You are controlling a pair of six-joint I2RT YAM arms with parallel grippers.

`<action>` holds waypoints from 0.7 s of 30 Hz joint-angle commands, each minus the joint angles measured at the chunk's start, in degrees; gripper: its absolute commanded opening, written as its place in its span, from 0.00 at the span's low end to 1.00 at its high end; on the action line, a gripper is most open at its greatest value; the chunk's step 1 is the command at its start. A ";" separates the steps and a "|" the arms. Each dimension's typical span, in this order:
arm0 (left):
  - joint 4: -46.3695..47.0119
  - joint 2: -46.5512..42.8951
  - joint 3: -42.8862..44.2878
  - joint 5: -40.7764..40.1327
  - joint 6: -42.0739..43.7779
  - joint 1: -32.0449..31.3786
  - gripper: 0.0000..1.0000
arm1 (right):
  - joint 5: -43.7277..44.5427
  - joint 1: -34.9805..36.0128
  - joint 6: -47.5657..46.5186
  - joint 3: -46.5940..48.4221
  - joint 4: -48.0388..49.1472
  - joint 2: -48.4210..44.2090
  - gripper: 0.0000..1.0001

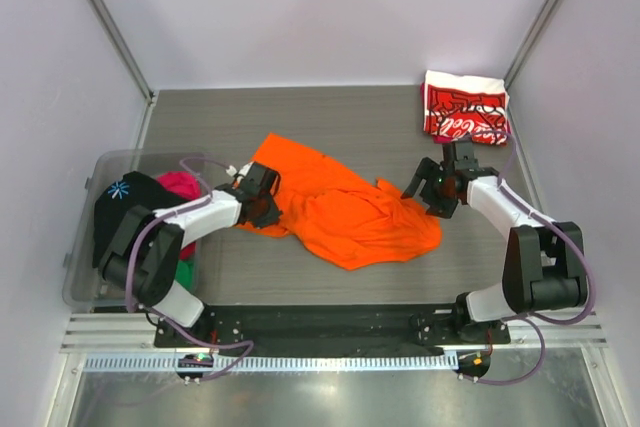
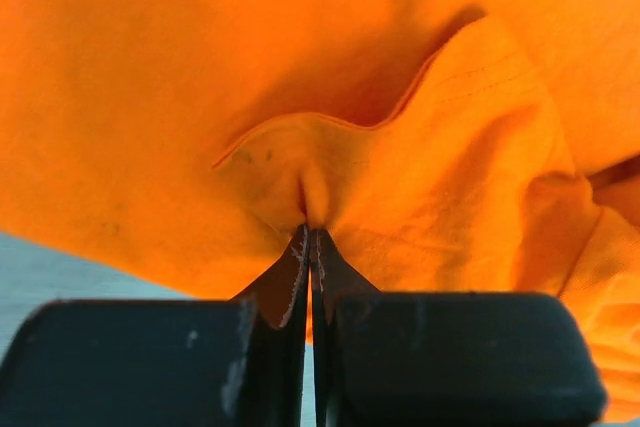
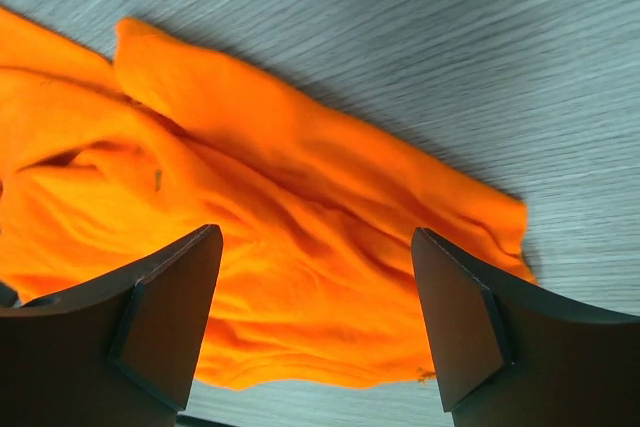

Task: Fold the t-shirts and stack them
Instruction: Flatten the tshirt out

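Observation:
A bright orange t-shirt [image 1: 345, 209] lies crumpled in the middle of the grey table. My left gripper [image 1: 268, 205] is at its left edge and is shut on a pinched fold of the orange cloth [image 2: 316, 187]. My right gripper [image 1: 428, 197] hovers over the shirt's right end with its jaws wide apart and nothing between them; the orange cloth [image 3: 300, 237] lies below it. A folded red-and-white Coca-Cola t-shirt [image 1: 464, 107] lies at the back right corner.
A clear plastic bin [image 1: 90, 237] at the left holds a black tee [image 1: 130, 209], a pink one [image 1: 182, 185] and a green one [image 1: 186, 272]. Walls enclose the table on three sides.

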 commanded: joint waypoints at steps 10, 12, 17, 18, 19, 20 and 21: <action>-20.25 -40.11 -19.61 -4.69 -13.52 -9.88 0.00 | 1.53 -0.01 -1.66 -0.48 3.64 1.34 0.83; -24.03 -45.64 -20.94 -4.69 -13.87 -9.88 0.17 | -1.46 0.08 -2.44 0.84 5.49 3.44 0.83; -25.19 -48.75 -20.33 -1.53 -14.05 -11.37 0.57 | -6.29 0.34 -6.39 8.90 6.28 9.68 0.81; -25.27 -48.66 -19.89 -1.52 -13.09 -11.37 0.58 | -6.56 0.52 -6.93 10.41 6.20 11.09 0.80; -25.45 -47.97 -19.36 -1.96 -12.65 -11.37 0.58 | -6.31 1.48 -7.45 12.08 5.67 13.54 0.79; -26.23 -47.61 -18.31 -2.22 -12.21 -11.37 0.58 | -5.78 2.18 -8.68 15.49 4.19 15.04 0.79; -26.50 -47.26 -17.95 -2.58 -11.59 -11.37 0.58 | -4.64 2.89 -9.39 17.17 3.30 16.36 0.78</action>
